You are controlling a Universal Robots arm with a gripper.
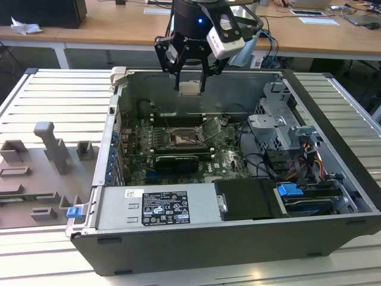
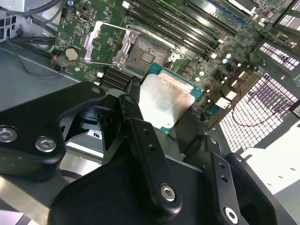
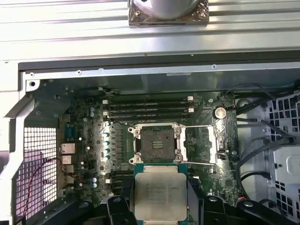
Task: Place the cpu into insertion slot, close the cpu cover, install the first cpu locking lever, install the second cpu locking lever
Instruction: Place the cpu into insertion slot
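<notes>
My gripper [image 1: 189, 88] hangs above the open computer case, shut on the cpu [image 1: 189, 89], a flat square chip with a pale metal face. In both wrist views the black fingers [image 3: 125, 199] press the cpu [image 3: 160, 193] on two opposite edges. The insertion slot [image 3: 157, 143], a dark square socket with a silver rim, lies bare on the green board below and slightly ahead of the chip. The cpu cover [image 3: 215, 140] is swung open beside the slot, and it stands tilted up in the exterior view [image 1: 211, 127]. The slot [image 2: 145, 52] sits just beyond the held cpu [image 2: 164, 103].
Long black memory slots [image 3: 147, 110] run behind the socket and a black card [image 1: 177, 161] lies in front of it. A power supply [image 1: 158, 205] and a drive cage with cables [image 1: 286, 134] flank the board inside the case walls [image 1: 196, 247]. A grey fixture tray [image 1: 41, 173] sits at the exterior view's left.
</notes>
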